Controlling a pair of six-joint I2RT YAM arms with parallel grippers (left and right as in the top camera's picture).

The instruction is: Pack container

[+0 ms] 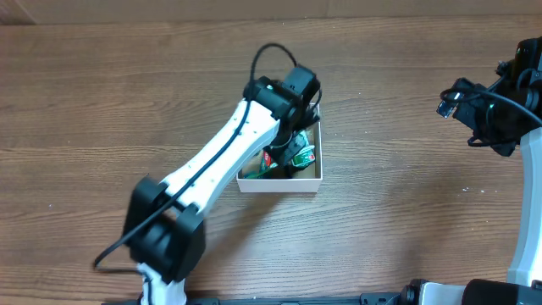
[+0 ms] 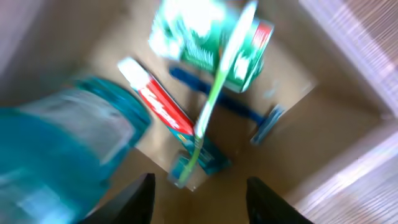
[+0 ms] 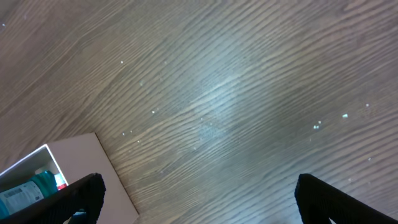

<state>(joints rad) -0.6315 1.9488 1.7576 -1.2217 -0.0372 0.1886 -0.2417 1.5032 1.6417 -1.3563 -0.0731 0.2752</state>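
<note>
**Overhead.** The left claw (image 1: 296, 119) hangs over the container (image 1: 279, 185), which stands on the counter (image 1: 406, 220). The arm covers most of the box and the wrist hides the claw's tips, so its opening cannot be read here. Scraps of green packaging (image 1: 301, 154) show just beside the claw. The right claw (image 1: 449, 100) is well apart from the container, over bare counter. Its arm is cut off at the frame edge.

**Left wrist.** The picture is heavily blurred. The fingers (image 2: 138, 200) stand about half open at the lower edge, with nothing between them. Ahead of the claw, on the tan floor, lie a teal bottle (image 2: 62, 143), a red-and-white tube (image 2: 158, 96) and a green box (image 2: 208, 40). A green toothbrush (image 2: 217, 93) lies across them. A blue item (image 2: 233, 104) underneath cannot be identified.

**Right wrist.** Only the fingertips (image 3: 81, 198) show, spread wide and holding nothing. The container's corner lies to the claw's left, cut off by the frame. The teal bottle is visible inside.
</note>
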